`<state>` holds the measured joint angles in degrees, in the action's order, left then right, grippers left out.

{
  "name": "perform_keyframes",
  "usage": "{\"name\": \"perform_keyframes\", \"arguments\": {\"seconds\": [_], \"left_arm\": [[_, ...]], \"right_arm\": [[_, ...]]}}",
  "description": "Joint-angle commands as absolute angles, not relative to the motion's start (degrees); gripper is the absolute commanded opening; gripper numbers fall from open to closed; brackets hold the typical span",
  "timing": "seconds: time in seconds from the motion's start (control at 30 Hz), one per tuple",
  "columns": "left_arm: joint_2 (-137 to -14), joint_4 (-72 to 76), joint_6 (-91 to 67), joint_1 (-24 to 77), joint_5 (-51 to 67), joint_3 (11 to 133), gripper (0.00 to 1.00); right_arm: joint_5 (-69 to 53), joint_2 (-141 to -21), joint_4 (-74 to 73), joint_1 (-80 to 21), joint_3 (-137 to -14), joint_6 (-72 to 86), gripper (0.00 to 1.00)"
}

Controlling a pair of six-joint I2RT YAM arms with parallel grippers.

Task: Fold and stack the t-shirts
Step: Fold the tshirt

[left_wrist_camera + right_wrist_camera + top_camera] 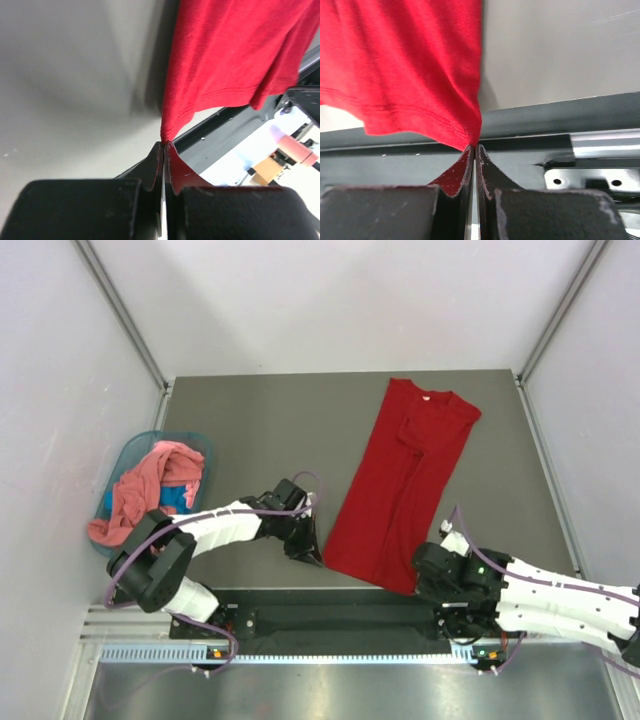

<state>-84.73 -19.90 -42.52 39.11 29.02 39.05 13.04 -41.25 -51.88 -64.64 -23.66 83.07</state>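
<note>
Red cloth takes up the right half of the worktop [250, 430]. The deep red t-shirt [405, 480] lies there in a long, narrow shape, running at a slant. Its collar end is near the far edge, with the white neck label [428, 397] showing. Its hem end reaches the near edge, about midway along it.

The left tool [308, 550] is at the hem's left corner. In the left wrist view its fingers [150, 167] are pressed together on a pinch of the red fabric, which gathers to a point at the tips and fans out from there.

The right tool [428, 578] is at the hem's right corner, just at the near edge of the worktop. In the right wrist view its fingers [487, 170] are likewise closed tight on the stitched hem, with red cloth caught between them. So each tool holds one near corner of the same shirt, and the hem spans the gap between them.

The salmon-pink t-shirt [150, 485] is well apart from this, at the worktop's left edge. It is bunched up in the teal basket [128, 452] and spills over the basket's near rim. Something blue [183, 497] shows beside it inside the basket.
</note>
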Motion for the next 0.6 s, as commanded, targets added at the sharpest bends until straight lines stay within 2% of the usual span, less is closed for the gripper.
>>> {"name": "perform_keyframes", "arguments": {"seconds": [0.0,0.17,0.33,0.57], "left_arm": [[-83.1,-17.1,-45.6,39.5,30.5,40.8,0.00],[-86.2,-18.5,-45.7,39.3,29.9,45.4,0.00],[-90.5,-22.1,-44.8,39.0,28.8,53.7,0.00],[-97.5,-27.0,-43.2,36.3,28.4,65.7,0.00]], "right_arm": [[15.9,-43.8,-54.0,-65.5,-27.6,81.1,0.00],[22.7,-46.4,-59.8,-65.5,-33.7,80.2,0.00],[28.5,-49.4,-59.4,-63.8,-37.6,74.7,0.00],[29.5,-53.8,-57.9,-51.7,-42.9,62.1,0.00]]}}
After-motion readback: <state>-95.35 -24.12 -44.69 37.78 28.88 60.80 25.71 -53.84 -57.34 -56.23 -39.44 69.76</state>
